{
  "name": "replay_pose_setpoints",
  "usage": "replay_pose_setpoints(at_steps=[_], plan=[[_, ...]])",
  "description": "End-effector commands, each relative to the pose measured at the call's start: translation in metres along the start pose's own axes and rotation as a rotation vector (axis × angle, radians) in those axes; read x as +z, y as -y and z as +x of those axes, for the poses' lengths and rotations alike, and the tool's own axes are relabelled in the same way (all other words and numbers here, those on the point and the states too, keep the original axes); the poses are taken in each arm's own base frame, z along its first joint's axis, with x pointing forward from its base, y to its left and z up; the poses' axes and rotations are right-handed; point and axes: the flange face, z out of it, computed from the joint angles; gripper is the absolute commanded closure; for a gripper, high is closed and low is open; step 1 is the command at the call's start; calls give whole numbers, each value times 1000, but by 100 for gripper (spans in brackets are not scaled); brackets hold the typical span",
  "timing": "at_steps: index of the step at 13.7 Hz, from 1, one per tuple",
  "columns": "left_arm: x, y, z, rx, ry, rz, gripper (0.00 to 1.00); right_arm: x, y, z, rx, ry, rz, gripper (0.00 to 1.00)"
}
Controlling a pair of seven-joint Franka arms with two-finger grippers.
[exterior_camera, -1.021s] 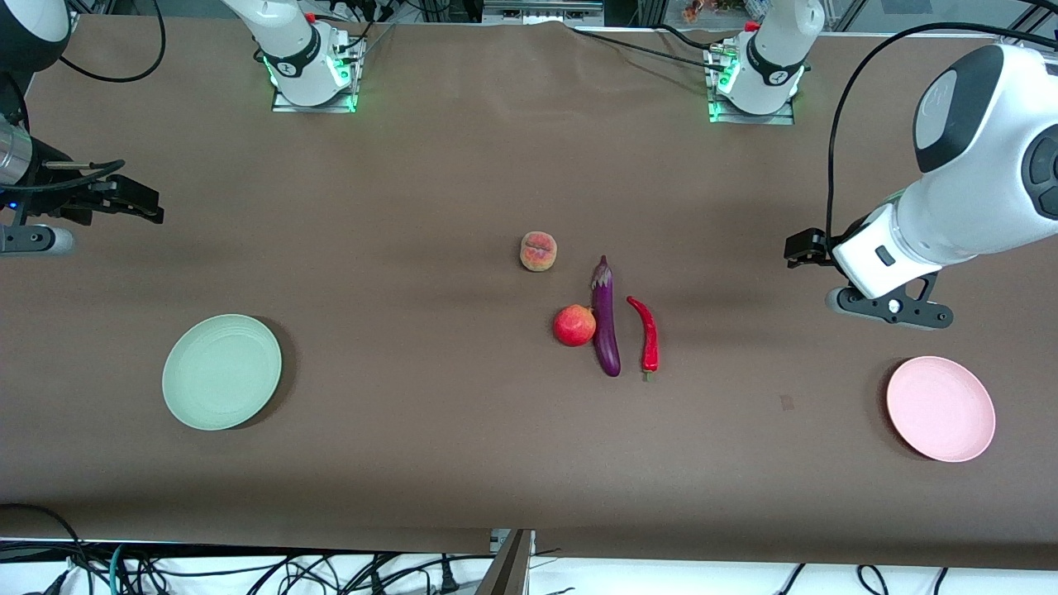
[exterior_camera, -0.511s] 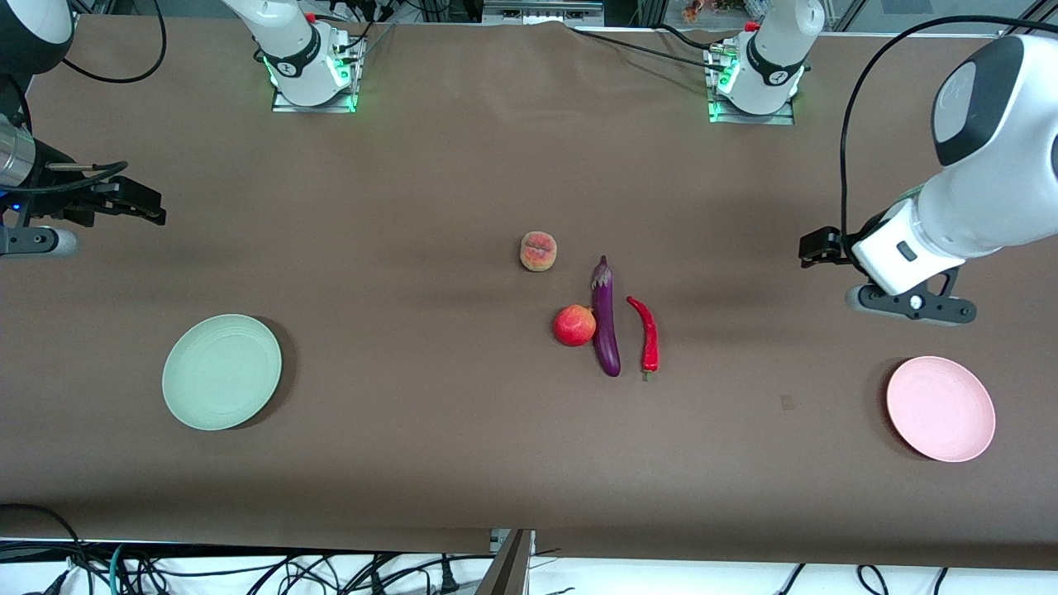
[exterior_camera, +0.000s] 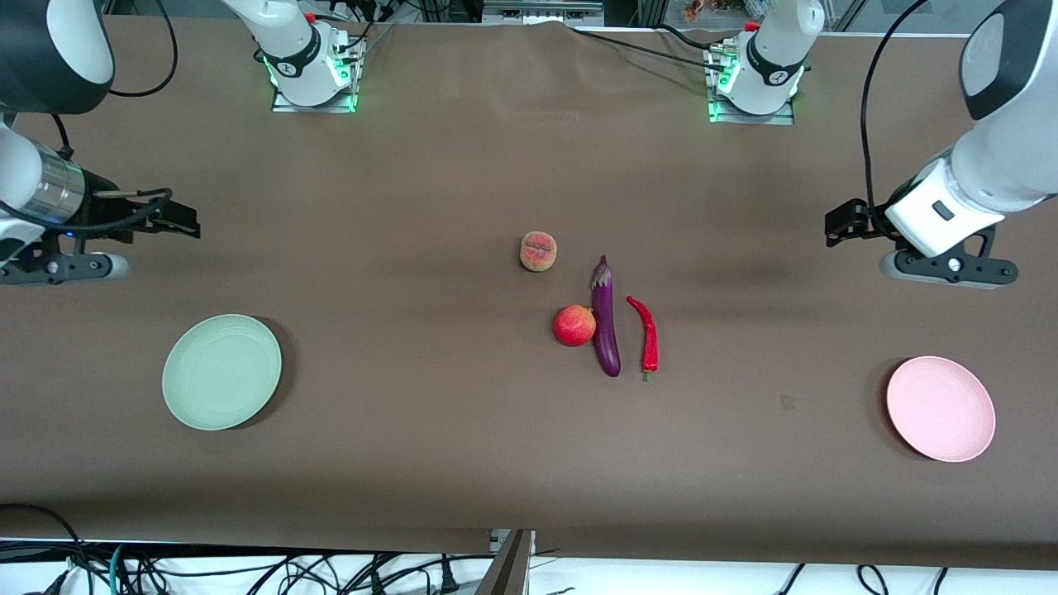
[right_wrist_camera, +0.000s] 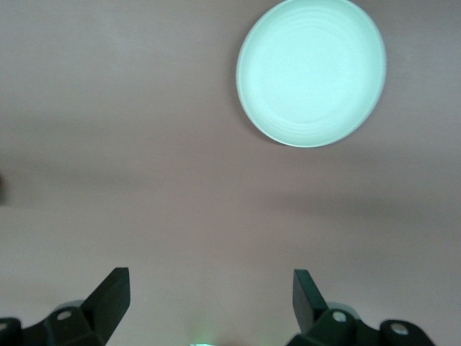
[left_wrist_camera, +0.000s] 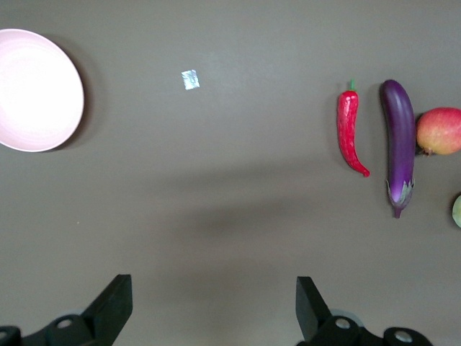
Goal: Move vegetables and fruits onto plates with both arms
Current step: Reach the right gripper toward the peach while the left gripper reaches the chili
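Note:
The purple eggplant [exterior_camera: 606, 318] [left_wrist_camera: 398, 143] lies mid-table between the red fruit [exterior_camera: 574, 325] [left_wrist_camera: 438, 130] and the red chili pepper [exterior_camera: 646, 334] [left_wrist_camera: 350, 130]. The peach [exterior_camera: 538, 251] lies farther from the front camera. The pale green plate [exterior_camera: 221, 372] [right_wrist_camera: 311, 71] sits toward the right arm's end, the pink plate [exterior_camera: 941, 408] [left_wrist_camera: 34, 89] toward the left arm's end. My left gripper [exterior_camera: 839, 225] [left_wrist_camera: 213, 310] is open and empty above bare table near the pink plate. My right gripper [exterior_camera: 175, 221] [right_wrist_camera: 210, 303] is open and empty above bare table near the green plate.
A brown cloth covers the table [exterior_camera: 430, 430]. A small pale scrap [exterior_camera: 786, 402] [left_wrist_camera: 190, 79] lies on it near the pink plate. Both arm bases [exterior_camera: 310, 70] stand along the table's edge farthest from the front camera. Cables hang below the near edge.
My left gripper has drawn away from the produce toward its end of the table. My right gripper has shifted inward toward the table's middle. The produce and plates have not moved.

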Motion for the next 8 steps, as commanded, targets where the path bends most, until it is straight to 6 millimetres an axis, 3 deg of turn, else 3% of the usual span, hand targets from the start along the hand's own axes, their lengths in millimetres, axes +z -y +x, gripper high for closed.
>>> replay_pose_setpoints(at_steps=[1, 4, 6, 8], plan=[[33, -30, 26, 0, -4, -75, 0, 18, 50, 30, -11, 11, 29, 0], [83, -78, 58, 15, -34, -85, 0, 55, 133, 50, 87, -24, 31, 0], [141, -100, 85, -35, -39, -99, 0, 92, 203, 57, 159, -39, 29, 0], [189, -115, 107, -60, -93, -124, 0, 126, 258, 58, 220, -56, 36, 0]])
